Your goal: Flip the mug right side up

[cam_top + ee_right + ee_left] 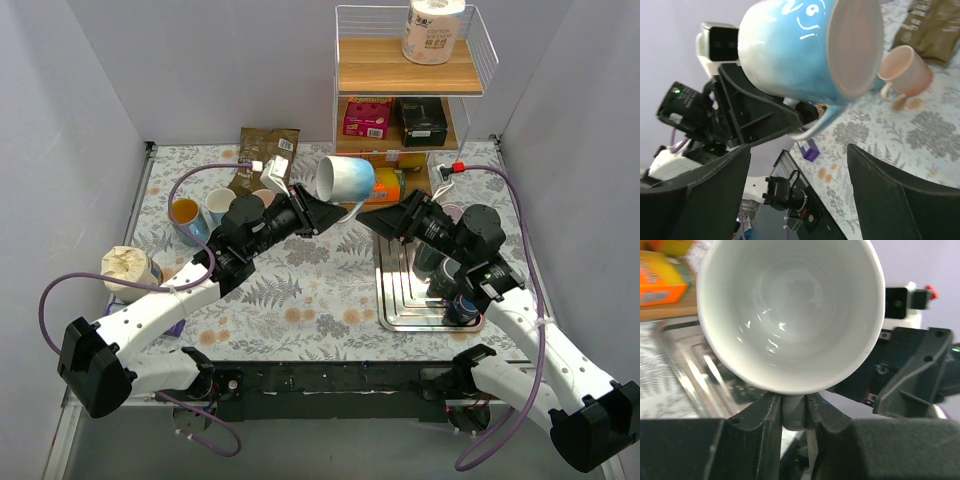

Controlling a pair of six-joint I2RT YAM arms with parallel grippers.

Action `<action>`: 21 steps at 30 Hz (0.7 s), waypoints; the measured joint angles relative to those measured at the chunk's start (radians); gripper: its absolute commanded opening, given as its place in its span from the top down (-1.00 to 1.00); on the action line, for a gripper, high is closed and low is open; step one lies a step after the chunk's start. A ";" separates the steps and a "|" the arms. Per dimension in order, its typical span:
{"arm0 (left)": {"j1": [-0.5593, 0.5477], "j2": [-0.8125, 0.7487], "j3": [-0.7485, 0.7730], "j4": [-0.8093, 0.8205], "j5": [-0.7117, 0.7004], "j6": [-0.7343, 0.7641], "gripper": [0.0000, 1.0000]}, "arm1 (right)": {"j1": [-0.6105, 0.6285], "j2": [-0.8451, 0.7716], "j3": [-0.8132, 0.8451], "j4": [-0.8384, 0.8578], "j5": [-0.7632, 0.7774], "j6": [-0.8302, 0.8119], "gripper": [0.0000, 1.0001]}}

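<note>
Mug [345,180] tilted sideways, handle [794,414] mostly hidden between clamping left fingers [760,425]; right fingers [890,200] spread wide, empty.

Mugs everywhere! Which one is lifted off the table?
The blue-and-white mug, clamped in the left gripper and tipped sideways in mid-air. The orange-lined mug and the pink mug rest on the table.
</note>
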State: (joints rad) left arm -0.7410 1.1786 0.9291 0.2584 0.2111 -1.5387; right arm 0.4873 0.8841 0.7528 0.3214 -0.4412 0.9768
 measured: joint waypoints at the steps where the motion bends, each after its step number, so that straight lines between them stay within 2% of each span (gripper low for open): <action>1: 0.000 -0.002 0.009 -0.038 -0.028 0.022 1.00 | 0.000 0.002 0.014 -0.057 0.019 -0.016 -0.69; 9: 0.002 0.046 0.105 -0.369 -0.299 0.185 1.00 | 0.000 -0.002 0.034 -0.462 0.175 -0.144 -0.71; 13: 0.003 0.163 0.154 -0.472 -0.410 0.233 1.00 | 0.000 -0.030 0.034 -0.589 0.256 -0.192 -0.71; 21: 0.004 0.492 0.304 -0.643 -0.573 0.295 1.00 | -0.001 -0.042 0.037 -0.723 0.355 -0.245 -0.71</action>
State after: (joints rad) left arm -0.7368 1.6703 1.2327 -0.3843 -0.3622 -1.2434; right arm 0.4862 0.8421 0.7895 -0.4015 -0.0864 0.7315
